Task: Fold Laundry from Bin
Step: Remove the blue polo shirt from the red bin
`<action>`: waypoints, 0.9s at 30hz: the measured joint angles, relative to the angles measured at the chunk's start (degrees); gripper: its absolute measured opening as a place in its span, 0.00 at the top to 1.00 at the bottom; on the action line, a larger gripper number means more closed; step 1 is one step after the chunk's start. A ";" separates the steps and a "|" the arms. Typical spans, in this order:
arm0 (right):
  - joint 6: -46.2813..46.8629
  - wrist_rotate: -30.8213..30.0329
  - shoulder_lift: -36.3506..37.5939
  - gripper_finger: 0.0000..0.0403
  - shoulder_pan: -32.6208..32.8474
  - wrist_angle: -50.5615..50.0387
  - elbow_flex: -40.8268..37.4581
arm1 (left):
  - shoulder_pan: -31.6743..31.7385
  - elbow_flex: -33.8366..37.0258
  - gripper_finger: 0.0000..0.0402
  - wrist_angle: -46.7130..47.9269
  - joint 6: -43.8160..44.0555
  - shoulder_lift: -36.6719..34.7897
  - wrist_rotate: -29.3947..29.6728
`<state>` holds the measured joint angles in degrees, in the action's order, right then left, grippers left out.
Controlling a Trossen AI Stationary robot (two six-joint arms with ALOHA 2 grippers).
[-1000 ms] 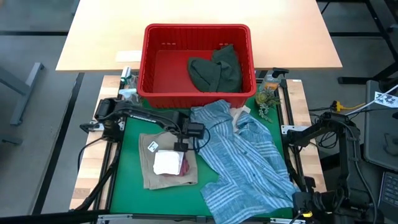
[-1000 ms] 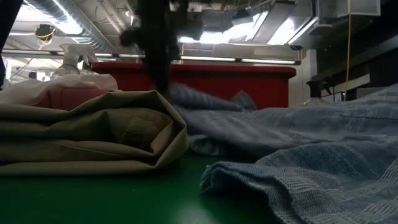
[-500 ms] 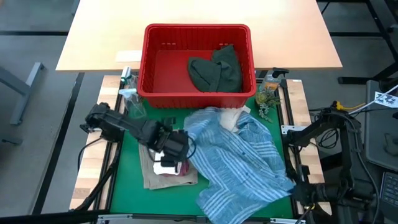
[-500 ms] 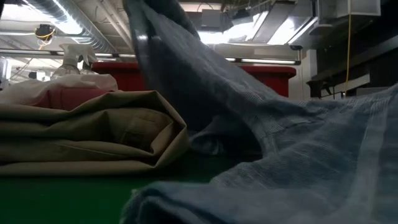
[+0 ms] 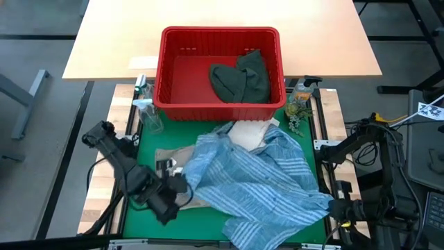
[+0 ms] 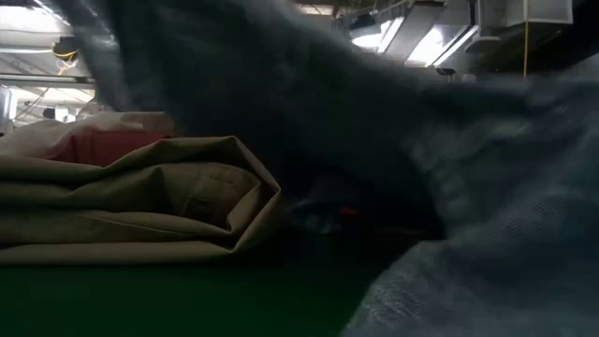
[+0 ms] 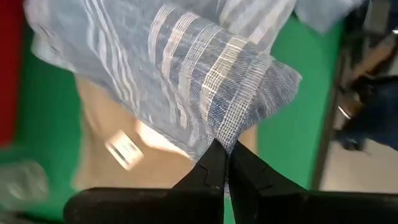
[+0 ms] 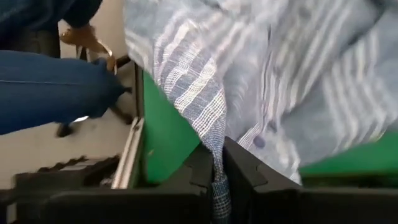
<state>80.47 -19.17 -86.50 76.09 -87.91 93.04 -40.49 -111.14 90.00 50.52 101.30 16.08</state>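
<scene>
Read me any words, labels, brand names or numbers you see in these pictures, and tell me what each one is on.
No text here can be read.
A small white tag lies on the tan garment: print too blurred to read.
A white marker sheet with black shapes sits at the far right of the high view: a pattern, not words.
The spray bottle beside the bin carries a label: too small to read.
</scene>
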 joint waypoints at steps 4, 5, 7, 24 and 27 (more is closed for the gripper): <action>2.15 5.67 0.00 0.94 0.00 1.65 0.00 | -5.36 3.51 1.00 0.03 10.73 0.10 -1.84; 2.20 6.58 0.00 0.94 0.00 1.92 -0.01 | -6.59 4.62 1.00 0.04 13.50 0.10 -2.16; 2.23 7.83 0.00 0.94 0.00 2.81 -0.01 | -8.91 7.21 1.00 -0.54 18.90 0.10 -3.21; 2.03 7.82 0.04 0.94 -1.70 3.05 -0.01 | -16.02 30.19 1.00 -25.27 32.07 0.12 -9.39; 2.01 8.64 0.04 0.94 -1.70 2.97 -0.01 | -16.02 31.87 1.00 -26.61 32.09 0.12 -9.78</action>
<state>82.48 -10.53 -86.46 74.39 -84.94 93.03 -56.51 -79.26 63.39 82.61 101.43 6.30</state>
